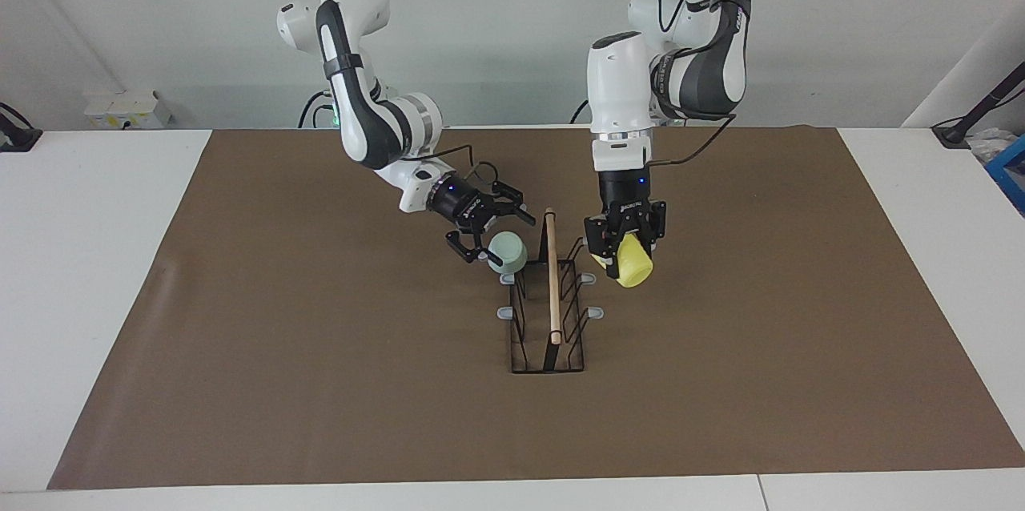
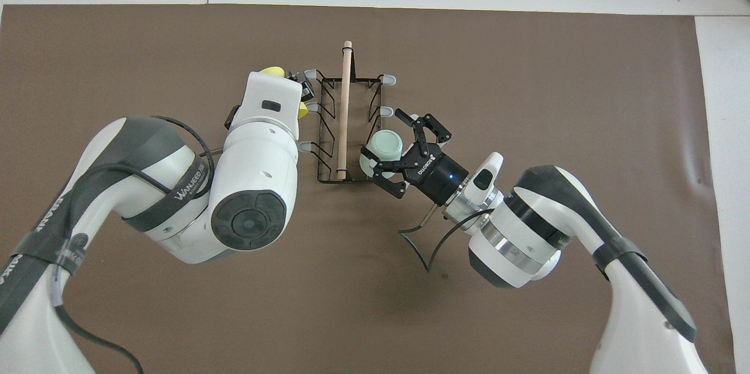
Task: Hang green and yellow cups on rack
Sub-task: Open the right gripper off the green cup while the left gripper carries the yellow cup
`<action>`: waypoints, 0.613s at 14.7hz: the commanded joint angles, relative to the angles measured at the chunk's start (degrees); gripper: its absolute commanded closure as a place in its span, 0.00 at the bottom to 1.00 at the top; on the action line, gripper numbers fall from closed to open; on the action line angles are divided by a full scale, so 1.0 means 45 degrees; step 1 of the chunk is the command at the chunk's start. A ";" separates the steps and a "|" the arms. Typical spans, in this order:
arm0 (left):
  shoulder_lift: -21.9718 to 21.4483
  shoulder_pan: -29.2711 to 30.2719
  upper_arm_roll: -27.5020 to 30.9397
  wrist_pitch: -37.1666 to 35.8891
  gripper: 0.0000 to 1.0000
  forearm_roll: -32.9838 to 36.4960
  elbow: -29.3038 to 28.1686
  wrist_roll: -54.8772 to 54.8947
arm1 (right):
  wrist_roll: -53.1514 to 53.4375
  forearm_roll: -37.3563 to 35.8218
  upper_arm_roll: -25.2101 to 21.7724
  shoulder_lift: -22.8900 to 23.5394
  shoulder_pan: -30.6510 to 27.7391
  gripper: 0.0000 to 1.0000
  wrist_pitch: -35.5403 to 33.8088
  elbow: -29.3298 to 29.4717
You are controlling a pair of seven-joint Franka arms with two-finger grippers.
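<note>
The black wire rack (image 1: 552, 299) with its wooden rod stands mid-mat; it also shows in the overhead view (image 2: 344, 122). The mint green cup (image 1: 509, 251) hangs tilted on the prong nearest the robots on the right arm's side, also seen from overhead (image 2: 383, 146). My right gripper (image 1: 498, 239) is open, with its fingers on either side of that cup (image 2: 389, 142). My left gripper (image 1: 626, 243) is shut on the yellow cup (image 1: 633, 264) and holds it in the air beside the rack's prongs on the left arm's side. From overhead the left wrist hides most of the yellow cup (image 2: 273, 72).
A brown mat (image 1: 320, 383) covers the white table. A white box (image 1: 124, 109) sits at the table's edge toward the right arm's end. A blue item (image 1: 1010, 166) lies at the left arm's end. Grey-tipped prongs (image 1: 594, 311) stick out from both sides of the rack.
</note>
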 commanded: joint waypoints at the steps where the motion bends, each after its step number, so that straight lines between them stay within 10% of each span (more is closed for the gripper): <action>1: -0.0473 -0.0234 0.0209 0.0073 1.00 0.1609 -0.0654 -0.1594 | -0.0769 0.1112 0.0103 -0.1028 -0.0350 0.00 0.1382 -0.0132; 9: -0.0512 -0.1618 0.0209 -0.2736 1.00 0.4538 -0.1082 -0.5965 | 0.0108 -0.5580 0.0063 -0.1674 -0.2556 0.00 0.3454 0.0766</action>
